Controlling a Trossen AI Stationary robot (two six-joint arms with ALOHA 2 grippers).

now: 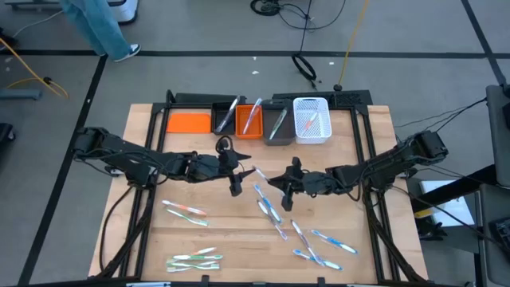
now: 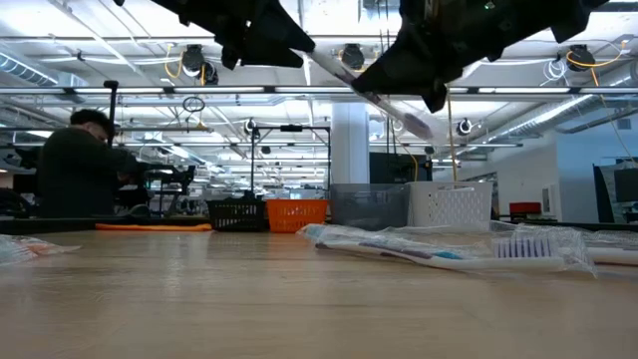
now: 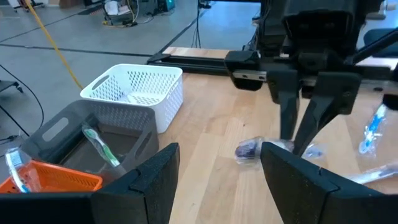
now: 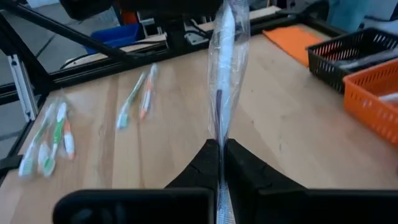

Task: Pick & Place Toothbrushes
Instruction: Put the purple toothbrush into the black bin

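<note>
**Inspector:** Presently, starting at the left: the left gripper [image 1: 236,182] hangs above the table's middle with its jaws spread and nothing between them. Its own wrist view confirms this, both dark fingers [image 3: 158,180] standing apart before the end of a wrapped toothbrush.

**Assessor:** And the right side?

**Inspector:** The right gripper [image 1: 287,194] is clamped on a wrapped toothbrush [image 4: 222,93], held near its middle, one end pointing toward the left arm. In the low view the brush sits well clear of the table, slanting between the two grippers.

**Assessor:** Where are the others?

**Inspector:** Loose toothbrushes [image 1: 185,212] lie at the left front, more are scattered at centre and right front, and several already rest in the bins along the far edge: black bin [image 1: 225,117], orange bin [image 1: 249,119], grey bin [image 1: 277,126], white basket [image 1: 311,119].

**Assessor:** Your judgement of the step?

**Inspector:** It reads as a carry, possibly a hand-over, since the open left jaws face the brush. Done well, the left should close on the free end squarely before the right lets go. The wrapper looks slippery, so a grip on film alone risks a drop. The bin should match the accent colour, which I cannot read here.
</note>
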